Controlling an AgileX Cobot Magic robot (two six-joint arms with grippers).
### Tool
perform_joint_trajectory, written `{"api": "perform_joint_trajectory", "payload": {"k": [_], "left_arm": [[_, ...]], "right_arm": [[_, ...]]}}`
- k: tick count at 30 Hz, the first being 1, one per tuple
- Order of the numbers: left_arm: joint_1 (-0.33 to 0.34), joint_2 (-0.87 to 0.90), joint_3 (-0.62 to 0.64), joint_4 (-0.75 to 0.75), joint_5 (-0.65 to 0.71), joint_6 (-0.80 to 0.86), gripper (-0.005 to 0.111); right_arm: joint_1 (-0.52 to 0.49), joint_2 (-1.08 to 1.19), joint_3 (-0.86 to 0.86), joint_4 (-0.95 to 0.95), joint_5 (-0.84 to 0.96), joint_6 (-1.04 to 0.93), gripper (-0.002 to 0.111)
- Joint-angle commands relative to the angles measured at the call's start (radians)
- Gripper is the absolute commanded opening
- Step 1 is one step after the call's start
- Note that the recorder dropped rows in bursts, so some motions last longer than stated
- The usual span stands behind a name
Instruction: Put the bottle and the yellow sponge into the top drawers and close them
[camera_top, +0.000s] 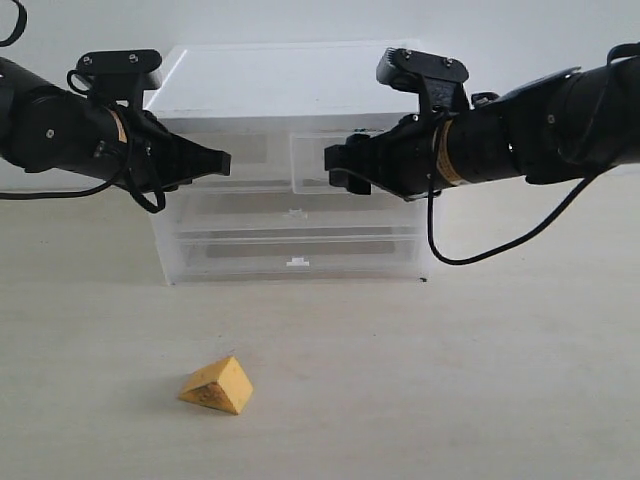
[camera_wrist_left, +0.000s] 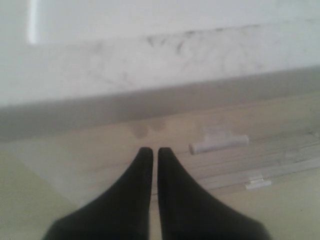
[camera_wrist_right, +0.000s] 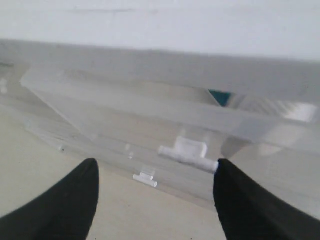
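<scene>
The yellow sponge (camera_top: 217, 386) lies nearest, a wedge resting on the table (camera_top: 500, 380) well out in front of the drawer cabinet (camera_top: 290, 75), slightly toward its left half. There is bare tabletop on every side of it and nothing touches it.

The left gripper (camera_top: 222, 162) has its jaws pressed together on nothing. It hangs just before the cabinet's upper left front, level with the top drawers (camera_top: 265, 150). The right gripper (camera_top: 335, 165) is partly open and empty, just before the cabinet's upper right front at the same height. An open gap separates the two tips in front of the cabinet's middle. Below both arms, the cabinet's two wide drawer fronts and their small tab handles (camera_top: 296, 212) stand unobstructed down to the cabinet's bottom edge on the table. Whether the top drawers are pushed fully home cannot be told.

The bottle (camera_wrist_right: 220, 96) shows only in the right wrist view, as a small teal patch behind the translucent plastic of the cabinet's upper right part. It is too blurred to read any lettering.
</scene>
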Motion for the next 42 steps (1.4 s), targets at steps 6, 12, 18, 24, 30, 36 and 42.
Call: {"api": "perform_joint_trajectory", "payload": {"k": [6,12,18,24,30,36,42], "left_arm": [[0.003,-0.003,-0.007,0.004,-0.004,0.007,0.004],[0.003,-0.003,-0.007,0.004,-0.004,0.007,0.004],[0.003,-0.003,-0.007,0.004,0.012,0.007,0.004],[0.003,-0.003,-0.007,0.004,0.018,0.007,0.004],[0.003,-0.003,-0.007,0.004,0.020,0.007,0.004],[0.003,-0.003,-0.007,0.004,0.020,0.007,0.004],[0.003,-0.003,-0.007,0.004,0.022,0.015,0.004]], "right_arm": [[-0.001,0.030,-0.095,0.008,0.021,-0.001,0.061],[-0.001,0.037,-0.102,0.006,-0.054,0.002,0.061],[-0.001,0.037,-0.086,-0.027,-0.111,0.061,0.061],[-0.001,0.037,-0.034,-0.027,-0.118,0.059,0.061],[-0.001,0.037,0.016,-0.027,-0.090,0.043,0.061],[-0.001,0.035,0.015,-0.027,-0.211,0.054,0.061],[-0.001,0.035,0.015,-0.027,-0.329,0.052,0.036]]}}
